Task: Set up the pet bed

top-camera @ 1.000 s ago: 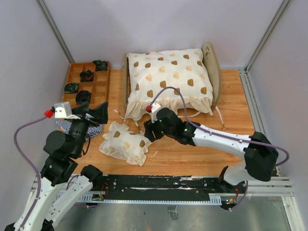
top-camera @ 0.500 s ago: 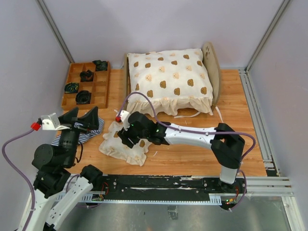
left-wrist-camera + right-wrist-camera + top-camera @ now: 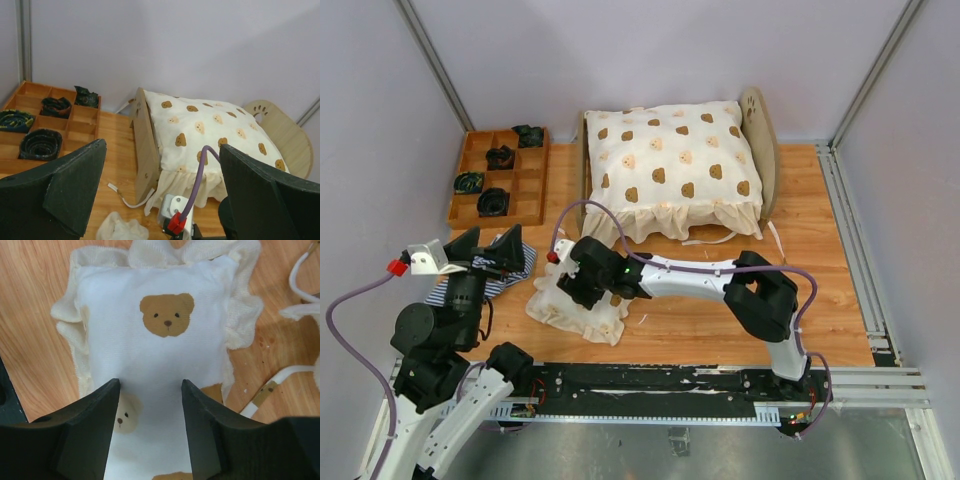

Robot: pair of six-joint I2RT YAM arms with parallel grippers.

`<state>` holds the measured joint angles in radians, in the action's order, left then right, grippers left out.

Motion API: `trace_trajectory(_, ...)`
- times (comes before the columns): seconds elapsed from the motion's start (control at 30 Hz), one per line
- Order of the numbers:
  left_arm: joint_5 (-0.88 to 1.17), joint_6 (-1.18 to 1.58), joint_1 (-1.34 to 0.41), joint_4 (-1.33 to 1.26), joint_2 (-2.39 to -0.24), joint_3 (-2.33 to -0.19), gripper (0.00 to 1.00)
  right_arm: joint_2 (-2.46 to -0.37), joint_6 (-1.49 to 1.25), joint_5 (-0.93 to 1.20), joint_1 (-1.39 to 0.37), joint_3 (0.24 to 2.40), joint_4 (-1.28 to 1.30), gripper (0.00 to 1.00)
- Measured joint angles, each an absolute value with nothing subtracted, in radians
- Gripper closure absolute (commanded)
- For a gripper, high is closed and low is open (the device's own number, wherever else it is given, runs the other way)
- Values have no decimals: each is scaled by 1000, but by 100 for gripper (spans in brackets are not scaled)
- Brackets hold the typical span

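The pet bed (image 3: pixel 758 125), a light plywood frame with an arched paw-print headboard, stands at the back with a cream bear-print quilt (image 3: pixel 670 160) draped over it. In the left wrist view its footboard (image 3: pixel 146 145) faces me. A small bear-print ruffled pillow (image 3: pixel 560 308) lies on the table in front of the bed. My right gripper (image 3: pixel 582 285) is down over it. Its open fingers straddle the pillow's (image 3: pixel 165 315) middle in the right wrist view, and the right gripper (image 3: pixel 150 385) has its tips just above the fabric. My left gripper (image 3: pixel 488 248) hangs open over a blue-and-white striped cloth (image 3: pixel 515 270).
A brown compartment tray (image 3: pixel 535 190) holding dark coiled items sits at the back left, also seen as the tray (image 3: pixel 75 122) in the left wrist view. White tie strings (image 3: pixel 775 235) trail from the quilt onto the wooden table. Grey walls close in on three sides.
My right arm has swung left from the bed's front edge to the small pillow and lowered toward it. The left gripper has shifted left and toward the front a little, staying open.
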<state>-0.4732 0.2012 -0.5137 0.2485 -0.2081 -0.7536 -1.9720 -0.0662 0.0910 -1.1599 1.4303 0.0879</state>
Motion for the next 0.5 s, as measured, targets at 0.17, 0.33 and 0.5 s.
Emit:
trace_trajectory(0.17,-479,202,-514,241,-207,-748,1,-2012,-42,105,-1160,1448,112,90)
trace_trajectory(0.33,-482,202,-514,241,-207,-734,1,-2009,-31,102,-1160,1452,127,100)
trace_trajectory(0.5,-493,210,-514,241,-212,-719,1,-1938,-32,62,-1160,1428,163,100)
